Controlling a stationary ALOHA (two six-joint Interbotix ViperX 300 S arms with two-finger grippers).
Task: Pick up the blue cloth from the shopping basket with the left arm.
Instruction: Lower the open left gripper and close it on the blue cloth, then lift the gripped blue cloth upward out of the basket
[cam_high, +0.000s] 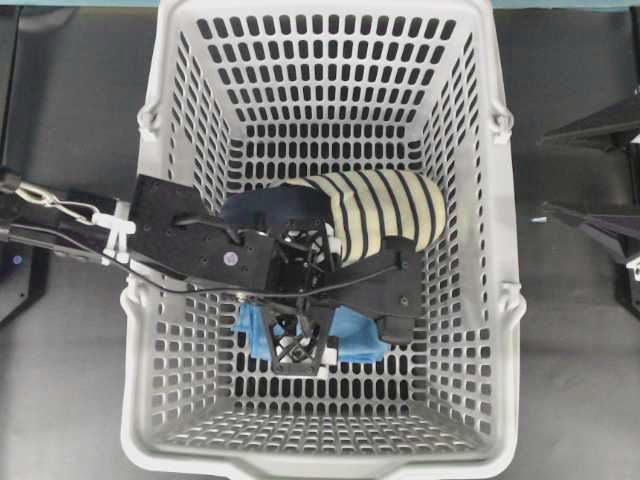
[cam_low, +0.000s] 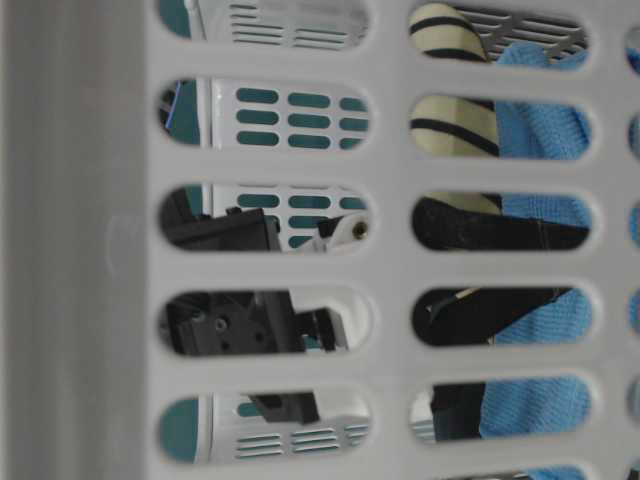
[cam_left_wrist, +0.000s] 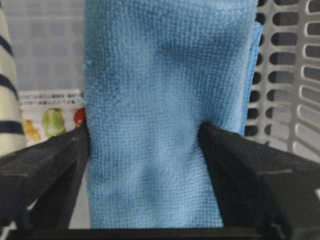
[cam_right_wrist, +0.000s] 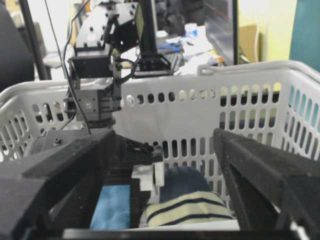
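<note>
Our two arms are pretty much all black.

On the left arm (cam_high: 200, 245) we see flat matte plates with a few small screws, a thin black cable looping across it, and a white clip with pale wires near the back. Its left gripper (cam_high: 300, 345) has an open lattice pattern in black plastic. The right gripper (cam_right_wrist: 165, 190) fingers (cam_right_wrist: 265, 175) look like chunky black wedges with a rough, grainy foam-like surface.
</note>
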